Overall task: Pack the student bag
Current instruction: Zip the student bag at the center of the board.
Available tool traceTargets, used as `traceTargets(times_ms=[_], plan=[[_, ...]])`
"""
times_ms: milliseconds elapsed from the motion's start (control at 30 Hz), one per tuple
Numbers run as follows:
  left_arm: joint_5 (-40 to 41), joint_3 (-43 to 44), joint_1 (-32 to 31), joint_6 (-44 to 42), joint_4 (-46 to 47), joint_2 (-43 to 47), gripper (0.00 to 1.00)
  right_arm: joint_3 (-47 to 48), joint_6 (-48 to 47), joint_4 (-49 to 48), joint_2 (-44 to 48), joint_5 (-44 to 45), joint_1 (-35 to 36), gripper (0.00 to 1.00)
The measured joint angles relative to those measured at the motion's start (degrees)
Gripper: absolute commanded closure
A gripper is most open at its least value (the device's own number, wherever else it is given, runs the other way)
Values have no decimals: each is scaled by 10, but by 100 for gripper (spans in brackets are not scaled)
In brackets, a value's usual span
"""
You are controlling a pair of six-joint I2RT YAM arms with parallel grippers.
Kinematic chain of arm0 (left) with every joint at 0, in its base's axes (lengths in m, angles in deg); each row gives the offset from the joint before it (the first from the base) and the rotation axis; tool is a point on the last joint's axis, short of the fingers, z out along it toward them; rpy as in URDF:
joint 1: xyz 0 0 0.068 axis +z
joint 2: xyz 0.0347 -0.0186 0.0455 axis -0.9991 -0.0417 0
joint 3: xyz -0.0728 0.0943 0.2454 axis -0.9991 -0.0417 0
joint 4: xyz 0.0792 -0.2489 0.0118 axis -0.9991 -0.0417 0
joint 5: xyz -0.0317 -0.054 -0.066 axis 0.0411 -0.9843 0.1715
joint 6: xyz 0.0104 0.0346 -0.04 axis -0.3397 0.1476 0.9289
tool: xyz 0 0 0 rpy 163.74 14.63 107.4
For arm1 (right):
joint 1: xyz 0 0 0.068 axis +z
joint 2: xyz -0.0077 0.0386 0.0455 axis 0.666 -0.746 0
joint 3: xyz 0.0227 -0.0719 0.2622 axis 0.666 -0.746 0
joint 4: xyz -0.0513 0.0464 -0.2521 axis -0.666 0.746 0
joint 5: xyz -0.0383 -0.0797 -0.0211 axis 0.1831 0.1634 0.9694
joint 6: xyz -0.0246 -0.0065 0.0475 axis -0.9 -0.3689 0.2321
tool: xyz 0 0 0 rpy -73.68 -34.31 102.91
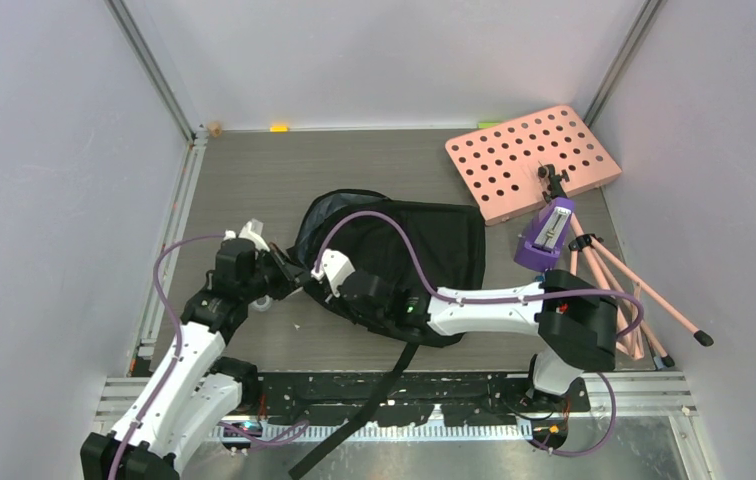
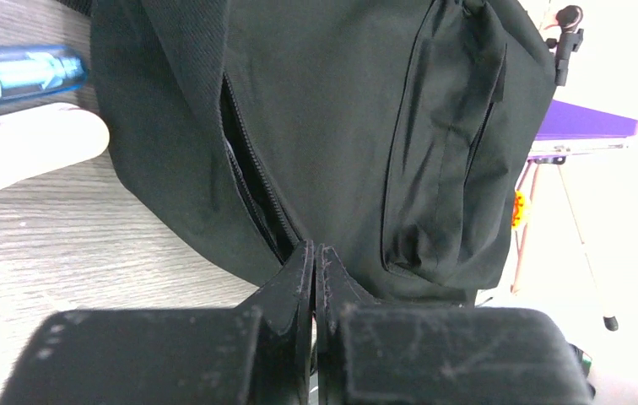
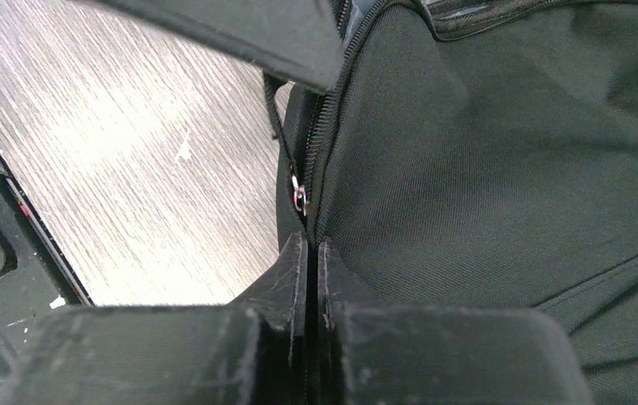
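The student bag (image 1: 409, 250) is a black fabric backpack lying in the middle of the table, with a long strap (image 1: 369, 405) trailing over the near edge. My left gripper (image 1: 279, 277) is shut at the bag's left edge. Its fingertips (image 2: 305, 257) press against the fabric at the lower end of a zipper opening (image 2: 248, 177); I cannot tell if cloth is pinched. My right gripper (image 1: 326, 278) reaches across the bag (image 3: 501, 152) and is shut on its zipper seam, just below the metal slider (image 3: 299, 201). A side pocket (image 2: 446, 160) shows on the bag (image 2: 324, 101).
A pink board with round holes (image 1: 532, 160) lies at the back right. A purple device (image 1: 546, 238) sits on a pink tripod (image 1: 619, 290) next to it. A blue translucent cylinder (image 2: 16, 76) and a white rounded object (image 2: 29, 152) lie left of the bag.
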Motion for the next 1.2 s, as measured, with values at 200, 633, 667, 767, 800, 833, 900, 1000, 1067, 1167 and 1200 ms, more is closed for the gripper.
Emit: traceTargets(times_ms=[200, 633, 667, 767, 800, 833, 900, 1000, 1067, 1167, 1200], plan=[[33, 55, 0, -46, -34, -30, 100, -7, -5, 8, 32, 20, 11, 100], [71, 155, 27, -151, -73, -117, 100, -49, -2, 23, 94, 23, 32, 100], [71, 167, 33, -159, -78, -132, 100, -51, -2, 24, 98, 23, 34, 100], [66, 204, 53, -188, -87, -178, 100, -58, 1, 29, 112, 22, 40, 100], [63, 211, 58, -195, -89, -188, 100, -61, 2, 29, 117, 22, 42, 99], [58, 218, 63, -202, -94, -200, 100, -62, 4, 30, 121, 21, 43, 99], [44, 233, 71, -214, -103, -223, 100, -65, 7, 30, 128, 19, 45, 100], [19, 253, 75, -227, -113, -253, 100, -71, 12, 30, 136, 13, 47, 100], [4, 264, 75, -231, -116, -269, 100, -75, 18, 30, 142, 8, 47, 99], [-30, 284, 75, -240, -119, -294, 100, -82, 29, 30, 153, 4, 47, 89], [-42, 288, 75, -243, -117, -300, 100, -83, 35, 31, 157, 5, 47, 78]])
